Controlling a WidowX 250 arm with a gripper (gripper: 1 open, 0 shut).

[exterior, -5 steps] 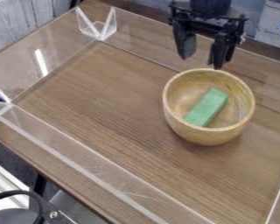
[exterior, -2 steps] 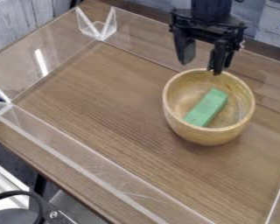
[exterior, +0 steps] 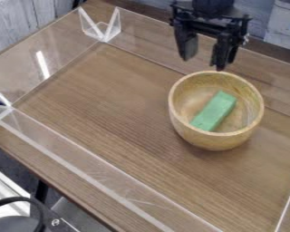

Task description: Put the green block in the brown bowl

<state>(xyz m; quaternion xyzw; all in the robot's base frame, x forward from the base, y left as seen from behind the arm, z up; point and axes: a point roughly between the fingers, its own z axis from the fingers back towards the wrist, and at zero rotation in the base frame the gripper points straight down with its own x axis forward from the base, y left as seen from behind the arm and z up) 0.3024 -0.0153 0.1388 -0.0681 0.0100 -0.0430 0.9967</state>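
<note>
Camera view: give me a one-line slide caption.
Green block lies inside the brown wooden bowl; the open, empty tool hangs above the bowl's far rim.

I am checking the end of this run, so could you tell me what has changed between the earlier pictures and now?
The gripper has risen slightly in the picture, away from the bowl. Its jaws were open and empty throughout; nothing was grasped or released. The green block lies in the bowl as before, and the bowl has not shifted on the table.
</note>
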